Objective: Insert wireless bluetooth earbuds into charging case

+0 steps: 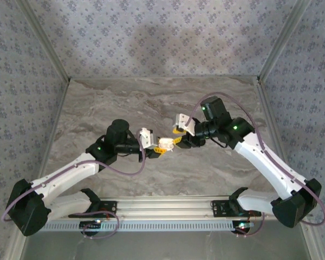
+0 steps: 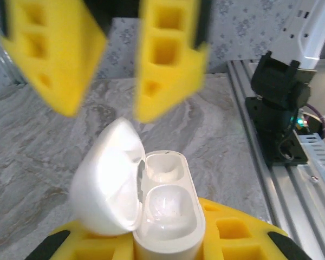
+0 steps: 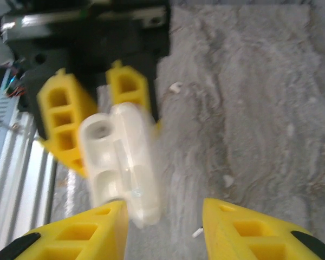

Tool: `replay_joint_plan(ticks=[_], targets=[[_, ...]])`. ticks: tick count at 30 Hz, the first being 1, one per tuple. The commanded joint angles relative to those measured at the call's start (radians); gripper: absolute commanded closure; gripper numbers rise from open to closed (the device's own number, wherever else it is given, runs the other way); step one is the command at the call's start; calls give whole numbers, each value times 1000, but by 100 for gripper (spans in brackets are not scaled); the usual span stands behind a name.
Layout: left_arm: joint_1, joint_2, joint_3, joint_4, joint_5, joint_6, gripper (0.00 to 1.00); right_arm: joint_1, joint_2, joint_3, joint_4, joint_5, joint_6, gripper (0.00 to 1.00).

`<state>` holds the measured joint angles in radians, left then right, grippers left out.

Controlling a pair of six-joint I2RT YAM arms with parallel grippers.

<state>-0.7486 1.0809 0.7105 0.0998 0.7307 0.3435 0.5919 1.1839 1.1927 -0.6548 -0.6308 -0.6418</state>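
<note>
My worry is the right claw. Its fingers hang close around the open charging case, and a nudge on the raised lid could snap it shut. It could also twist the case out of its hold and drop it to the surface. The left claw is clamped on the case's body, holding it between the two arms. The right claw's fingers stand apart, gripping nothing I can see. Whether the wells hold earbuds, I cannot tell.

Charging case in left pincer
</note>
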Motion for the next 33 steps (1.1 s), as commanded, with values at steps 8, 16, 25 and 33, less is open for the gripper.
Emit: replay_joint_plan(ticks=[8, 16, 25, 33], targets=[[-8, -24, -41, 74, 52, -32, 83, -42, -18, -33, 86, -17, 87, 58], [51, -1, -180, 376, -26, -240, 85, -79, -39, -40, 99, 26, 350, 54], [140, 10, -306, 543, -181, -452, 85, -71, 76, -13, 0, 253, 712, 53], [154, -12, -372, 557, -265, -505, 85, -43, 359, 168, -215, 381, 865, 52]])
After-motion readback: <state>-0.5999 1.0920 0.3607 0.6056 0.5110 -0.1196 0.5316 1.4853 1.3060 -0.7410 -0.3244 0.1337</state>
